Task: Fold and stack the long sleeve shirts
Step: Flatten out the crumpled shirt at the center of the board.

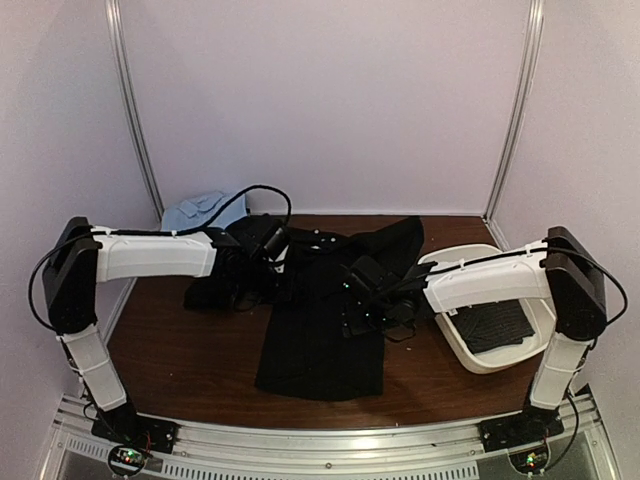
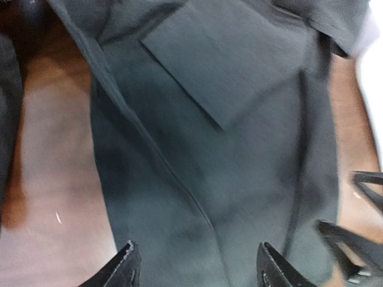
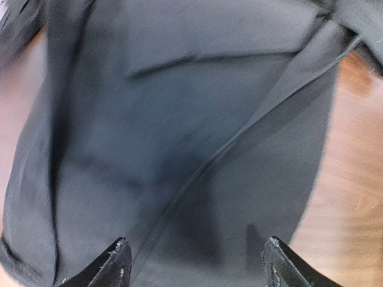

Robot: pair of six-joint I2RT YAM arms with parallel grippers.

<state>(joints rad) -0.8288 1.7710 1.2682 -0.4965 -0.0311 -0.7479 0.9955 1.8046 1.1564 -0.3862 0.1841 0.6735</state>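
L gripper [image 2: 198, 268] fingertips wide apart, nothing held, over black shirt [image 1: 320, 340]. R gripper [image 3: 197, 266] same: spread, empty, above same cloth. Shirt mid table [image 1: 170, 350], hem end flat, far end bunched, partly hidden by both arms. White bin [image 1: 478, 362] at right w/ dark dotted cloth [image 1: 497, 325] inside. Pale blue item [image 1: 195, 212] far-left corner.

I see bare brown table [image 1: 170, 350] on the near left, and a gripper can pass there. The black shirt [image 1: 320, 340] covers the middle. On the right, a white bin [image 1: 485, 362] stands in the way, just beside the shirt. A pale blue thing [image 1: 198, 212] sits at the back left wall. My left gripper [image 2: 197, 269] and right gripper [image 3: 197, 263] hang close together, so room between them is tight.
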